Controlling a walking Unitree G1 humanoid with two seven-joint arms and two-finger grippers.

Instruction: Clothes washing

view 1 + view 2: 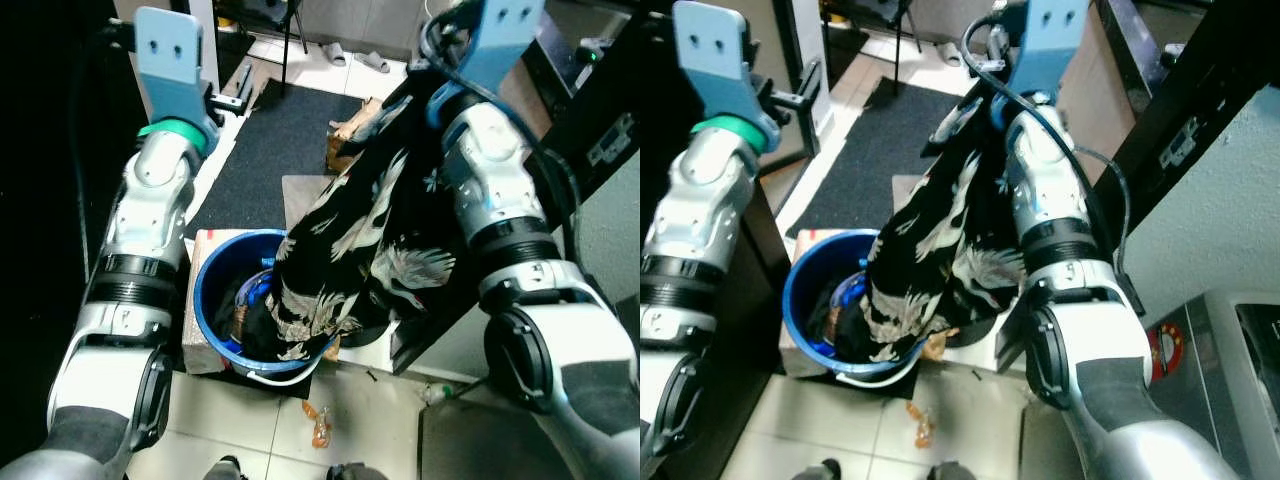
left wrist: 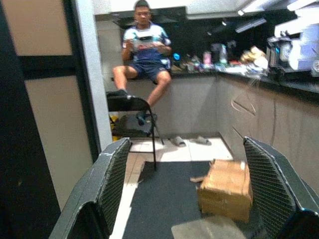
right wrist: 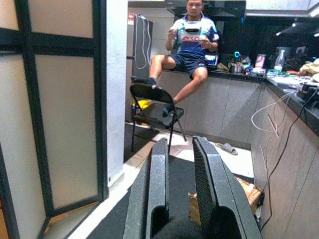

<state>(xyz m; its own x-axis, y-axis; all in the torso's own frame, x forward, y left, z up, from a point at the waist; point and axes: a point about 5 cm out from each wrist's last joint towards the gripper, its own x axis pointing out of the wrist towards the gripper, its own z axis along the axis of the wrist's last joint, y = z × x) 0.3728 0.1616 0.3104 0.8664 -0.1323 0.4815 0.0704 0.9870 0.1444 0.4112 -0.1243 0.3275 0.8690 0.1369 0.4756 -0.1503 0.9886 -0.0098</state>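
**Shirt hangs from raised right arm over blue bucket**

The right arm is lifted high, and a black shirt [image 1: 360,250] with a pale bird print drapes down from its upper end, beside the forearm. The shirt's lower edge falls into a blue bucket [image 1: 210,270] that stands on a cardboard box and already has dark clothes in it. In the right wrist view the right gripper [image 3: 180,186] has its two black fingers nearly together, with a thin gap between them; dark cloth shows at their base, but whether they grip the shirt I cannot tell.

The left arm is raised too, on the other side of the bucket. The left gripper [image 2: 199,189] is spread wide and holds nothing.

A dark mat [image 1: 280,150] lies beyond the bucket, with a cardboard box [image 2: 225,188] on it. Further off, a person [image 3: 188,50] sits on a kitchen counter with feet on a folding chair [image 3: 154,107].
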